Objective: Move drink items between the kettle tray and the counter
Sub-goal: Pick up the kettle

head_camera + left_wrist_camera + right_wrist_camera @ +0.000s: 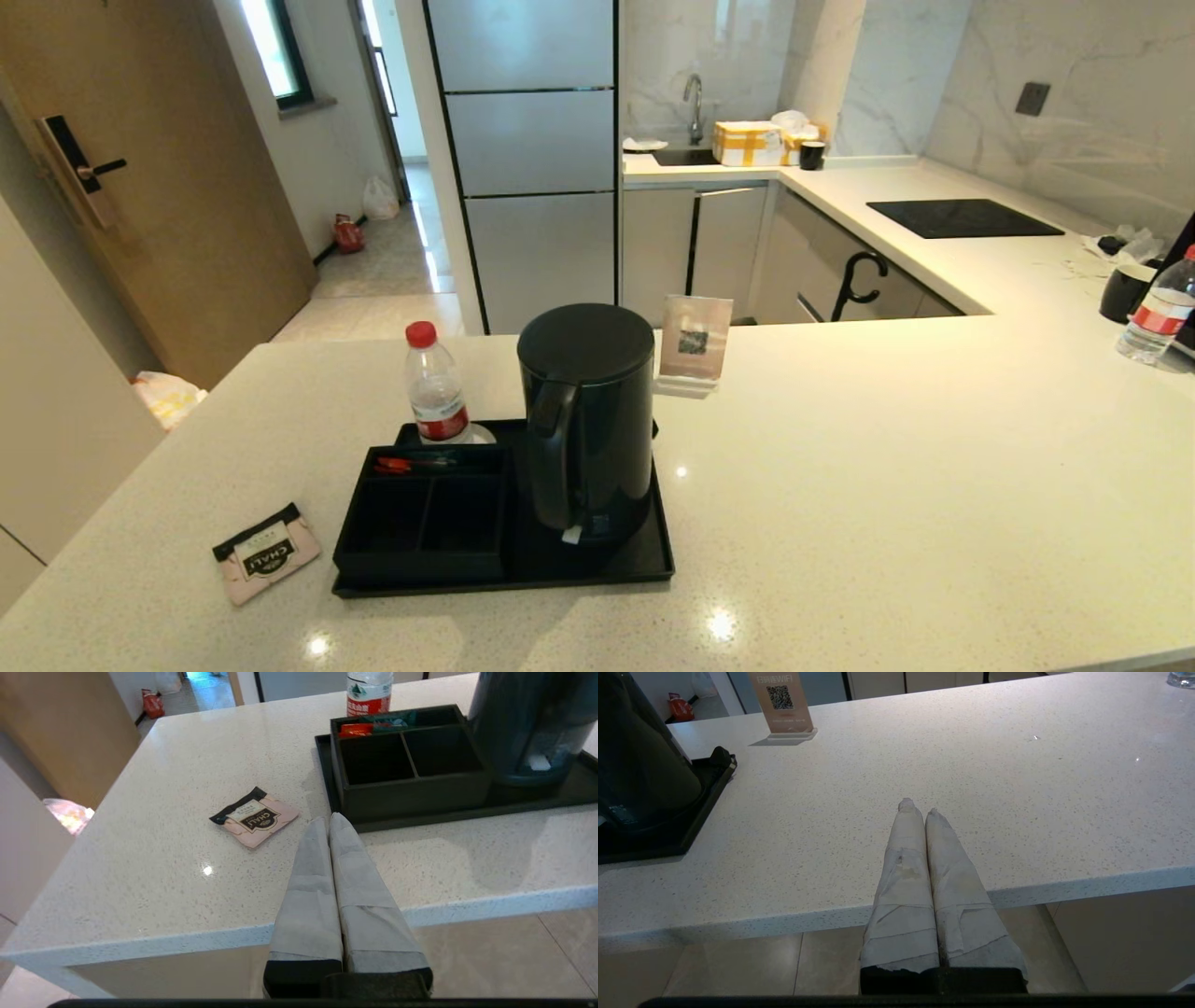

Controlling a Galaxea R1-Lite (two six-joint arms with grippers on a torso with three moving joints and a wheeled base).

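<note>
Currently the tea sachet (266, 553) lies flat on the counter (840, 485), just left of the kettle tray (597, 565), apart from its rim. Kettle (586, 420) stands upright on right half of tray, handle facing near. Tray's compartment section (422, 513) on left: two near compartments look empty, far one holds red and green packets (411, 461). Water bottle (435, 385) with red cap stands at tray's far-left corner. QR sign (695, 341) just beyond kettle on counter.

Left gripper (328, 820) hovers over near counter edge, jaws closed, holding nothing, tips between sachet and tray's near-left corner. Right gripper (919, 808) also closed and empty, above bare counter right of the tray, well apart from it.
</note>
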